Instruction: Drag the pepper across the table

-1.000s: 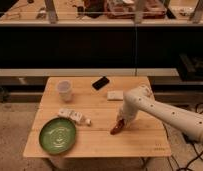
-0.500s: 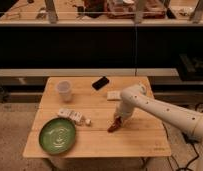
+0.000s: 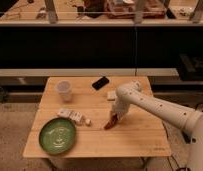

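Gripper (image 3: 114, 116) w/ the pepper (image 3: 110, 123) at its tip has slid a bit left, approx mid-front of the table (image 3: 140, 140) (clamped or just pressing, we can't tell). We reckon the drag's underway.

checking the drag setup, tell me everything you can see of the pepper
The pepper is small, slender and slightly curved, dark red-brown, shaped like a chili. It lies slanted on the light wooden table, near the middle, its lower tip pointing toward the front left of the view. The end effector sits right at its upper end, hiding that part; a grip cannot be confirmed. Nothing else touches it: the small white-labelled bottle lies apart, further left in the view.
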Available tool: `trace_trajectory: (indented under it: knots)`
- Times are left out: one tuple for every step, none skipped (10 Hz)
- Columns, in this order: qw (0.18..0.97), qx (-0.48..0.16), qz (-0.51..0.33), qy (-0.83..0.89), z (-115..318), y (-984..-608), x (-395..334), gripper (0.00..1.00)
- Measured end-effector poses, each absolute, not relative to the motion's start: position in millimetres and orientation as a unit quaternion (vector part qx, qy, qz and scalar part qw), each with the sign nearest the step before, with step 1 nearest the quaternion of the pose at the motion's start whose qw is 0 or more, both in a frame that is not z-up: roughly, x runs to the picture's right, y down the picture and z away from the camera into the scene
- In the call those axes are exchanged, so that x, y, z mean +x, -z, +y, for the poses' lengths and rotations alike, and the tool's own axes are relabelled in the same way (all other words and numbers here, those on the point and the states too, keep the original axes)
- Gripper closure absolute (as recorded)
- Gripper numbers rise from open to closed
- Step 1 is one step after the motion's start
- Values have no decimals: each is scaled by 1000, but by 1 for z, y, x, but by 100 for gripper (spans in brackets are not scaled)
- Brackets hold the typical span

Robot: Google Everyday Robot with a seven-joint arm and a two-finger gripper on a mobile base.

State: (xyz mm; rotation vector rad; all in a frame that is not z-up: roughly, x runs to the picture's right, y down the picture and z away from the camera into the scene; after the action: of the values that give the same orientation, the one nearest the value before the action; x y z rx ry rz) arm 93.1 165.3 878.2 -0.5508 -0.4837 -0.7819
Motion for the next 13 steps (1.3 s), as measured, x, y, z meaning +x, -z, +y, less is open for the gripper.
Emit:
trace_trajectory:
  knots:
    - [859, -261, -233, 373, 162, -881, 89, 82]
    - [858, -260, -235, 376, 157, -885, 84, 82]
    - [857, -258, -236, 378, 154, -887, 80, 82]
    - [856, -257, -237, 381, 150, -889, 75, 82]
    - [855, -254, -236, 385, 146, -893, 69, 82]
    - [853, -252, -235, 391, 140, -898, 59, 82]
    - [852, -249, -236, 395, 136, -900, 51, 82]
    - [852, -250, -234, 397, 134, -903, 50, 82]
    - [852, -250, -232, 398, 131, -905, 48, 82]
    - [851, -249, -231, 401, 127, -907, 45, 82]
    - [849, -249, -230, 405, 124, -909, 41, 82]
    - [848, -247, -229, 408, 118, -912, 35, 82]
    - [848, -248, -226, 411, 113, -914, 33, 82]
